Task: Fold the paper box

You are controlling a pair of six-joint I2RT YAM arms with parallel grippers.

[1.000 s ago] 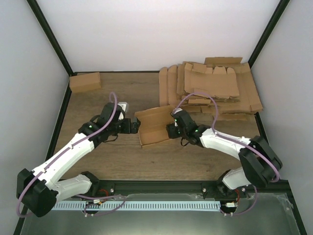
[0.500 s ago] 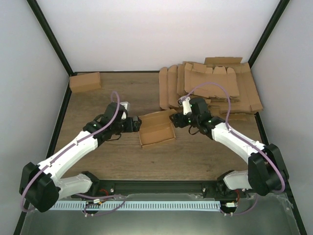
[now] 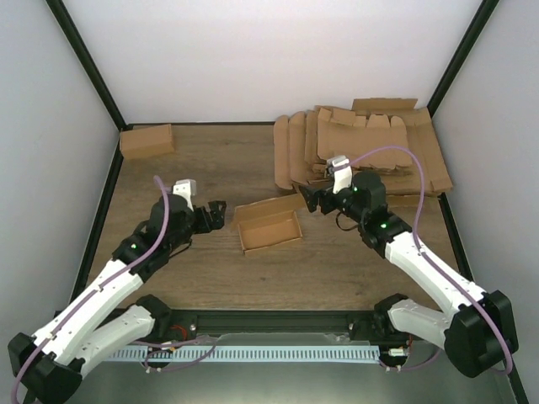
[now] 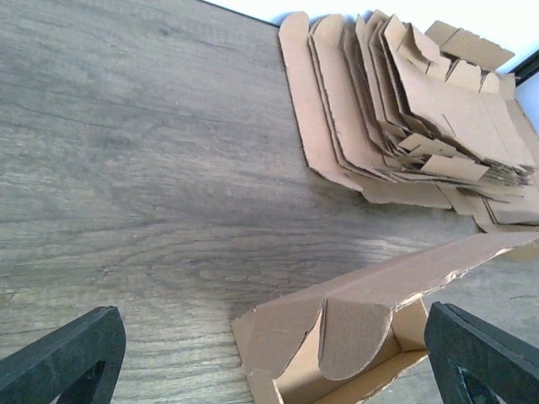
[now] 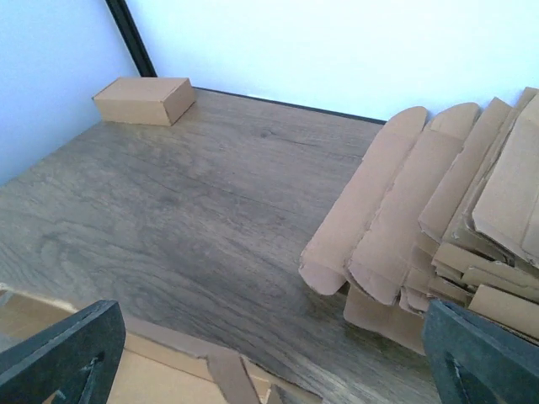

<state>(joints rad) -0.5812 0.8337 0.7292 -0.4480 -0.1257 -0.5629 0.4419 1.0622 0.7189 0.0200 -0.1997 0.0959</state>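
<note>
Left end effector [image 3: 217, 212]: spread wide, nothing in it. Its black fingers [image 4: 67, 358] sit at both lower corners of my left wrist view. Paper box [image 3: 269, 227] lies on the bench [image 3: 202, 168] just past my left fingertips, apart from them, no contact. It is a shallow open carton with side walls up, a rounded tuck flap leaning inward at the end nearest my left end effector, and a long flap on the far side.

Right end effector [image 3: 310, 197]: also wide, empty, raised off the bench. The box is below it and toward my left end effector, so it sits between my two end effectors; it is not touching. The long far side of the box and part of its inside show low in my right wrist view.

Stack of flat cardboard sheets [image 3: 370, 147]: just behind my right end effector. Small closed carton [image 3: 146, 140]: far corner, well beyond my left end effector.
</note>
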